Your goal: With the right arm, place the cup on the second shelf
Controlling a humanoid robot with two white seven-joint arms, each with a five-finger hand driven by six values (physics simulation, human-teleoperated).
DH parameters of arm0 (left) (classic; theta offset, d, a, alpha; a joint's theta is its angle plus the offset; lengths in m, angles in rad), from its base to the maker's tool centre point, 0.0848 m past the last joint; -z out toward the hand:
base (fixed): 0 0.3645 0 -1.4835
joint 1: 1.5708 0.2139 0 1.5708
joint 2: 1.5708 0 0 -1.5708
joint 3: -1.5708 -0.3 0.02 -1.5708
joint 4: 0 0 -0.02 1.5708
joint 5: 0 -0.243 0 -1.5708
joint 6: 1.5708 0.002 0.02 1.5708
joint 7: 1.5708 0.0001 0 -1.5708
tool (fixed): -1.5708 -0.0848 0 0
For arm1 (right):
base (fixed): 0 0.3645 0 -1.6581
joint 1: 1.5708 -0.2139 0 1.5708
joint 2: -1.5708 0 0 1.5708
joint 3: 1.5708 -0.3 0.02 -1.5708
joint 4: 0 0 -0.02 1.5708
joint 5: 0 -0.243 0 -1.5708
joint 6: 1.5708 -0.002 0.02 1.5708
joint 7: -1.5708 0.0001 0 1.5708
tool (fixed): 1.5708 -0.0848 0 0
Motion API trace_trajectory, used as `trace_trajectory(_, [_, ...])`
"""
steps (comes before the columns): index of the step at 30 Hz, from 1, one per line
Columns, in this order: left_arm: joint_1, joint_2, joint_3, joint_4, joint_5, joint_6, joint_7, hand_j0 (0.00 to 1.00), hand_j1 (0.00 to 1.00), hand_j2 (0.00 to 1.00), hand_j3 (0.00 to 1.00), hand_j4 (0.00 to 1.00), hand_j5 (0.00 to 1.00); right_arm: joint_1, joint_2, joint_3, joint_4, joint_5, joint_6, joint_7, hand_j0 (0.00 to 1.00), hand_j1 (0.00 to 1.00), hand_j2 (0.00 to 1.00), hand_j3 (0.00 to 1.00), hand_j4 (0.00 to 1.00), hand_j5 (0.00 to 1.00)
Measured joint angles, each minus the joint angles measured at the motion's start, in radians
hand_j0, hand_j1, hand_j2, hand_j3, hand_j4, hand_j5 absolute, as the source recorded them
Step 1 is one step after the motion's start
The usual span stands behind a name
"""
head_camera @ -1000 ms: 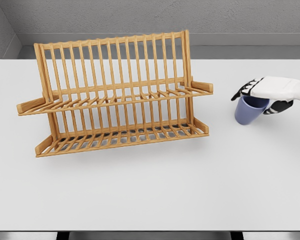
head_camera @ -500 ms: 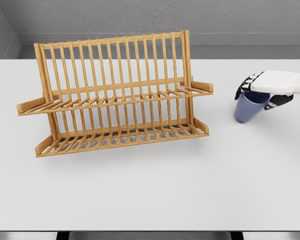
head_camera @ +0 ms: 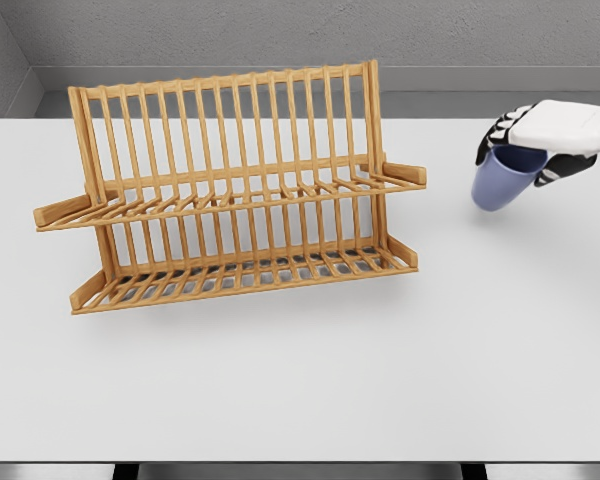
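So the right hand [head_camera: 540, 140] comes in from the right edge, white shell on top with dark fingers [head_camera: 497, 133] curled down around the rim of a blue-purple cup [head_camera: 502, 182]. It's got hold of the cup from above, fingers closed on the top edge, thumb side hard to make out because the palm covers it. The cup hangs under the hand, tilted a bit with its base swung down and toward the left of the hand, and it looks lifted clear of the white table [head_camera: 380, 380], with a faint shadow on the surface just below it.

Off to the hand's left, well apart from it, sits the wooden dish rack [head_camera: 230, 195]. It has two slatted shelves and a tall row of upright bars behind them. The upper shelf [head_camera: 280, 195] is at about the same height in the picture as the cup, and its nearest end piece pokes out toward the hand. The lower shelf [head_camera: 250, 275] rests down on the table, below and left of the hand. Neither shelf has anything on it.

Behind the hand there's just the grey wall [head_camera: 280, 30] past the back edge of the table.
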Motion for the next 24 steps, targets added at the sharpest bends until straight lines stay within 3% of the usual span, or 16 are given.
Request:
trace_trajectory(18, [-0.002,0.0,0.0,0.0,0.0,0.0,0.0,1.0,1.0,1.0,1.0,1.0,1.0,-0.043,0.03,-0.089,-0.01,0.001,0.0,0.0,0.66,0.66,0.66,0.66,0.66,0.66])
trace_trajectory(24, [0.0,0.0,0.0,0.0,0.0,0.0,0.0,1.0,1.0,1.0,1.0,1.0,1.0,-0.043,0.031,-0.091,-0.066,0.001,0.0,0.0,0.66,0.66,0.66,0.66,0.66,0.66])
